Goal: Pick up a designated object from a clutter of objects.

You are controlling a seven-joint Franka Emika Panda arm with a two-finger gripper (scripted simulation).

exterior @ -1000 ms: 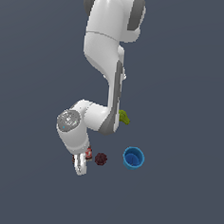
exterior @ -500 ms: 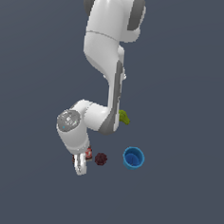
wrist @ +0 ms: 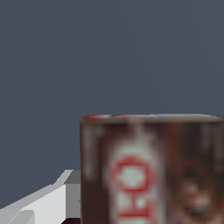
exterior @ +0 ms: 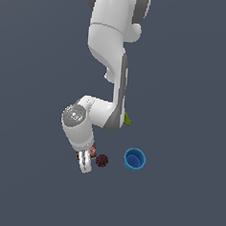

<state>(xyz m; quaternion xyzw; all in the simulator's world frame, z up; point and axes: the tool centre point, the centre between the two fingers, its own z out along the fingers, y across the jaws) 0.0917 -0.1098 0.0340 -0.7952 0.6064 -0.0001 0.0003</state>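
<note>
The designated object [wrist: 148, 175], a dark-brown box with a red-and-white label, fills the wrist view close up. In the exterior view only small red-brown bits of it [exterior: 93, 150] show beside the white hand. My gripper [exterior: 85, 158] is down around it. One white finger [wrist: 43, 203] lies against the box's side, and the other finger is out of view. The rest of the clutter is a dark maroon bumpy ball [exterior: 102, 160] just to the exterior view's right of the hand, a blue cup [exterior: 135, 159] further right, and a yellow-green fruit [exterior: 128, 119] half hidden behind the arm.
The white arm [exterior: 109, 62] comes down from above and bends over the items. Plain dark grey floor [exterior: 185, 197] lies all around.
</note>
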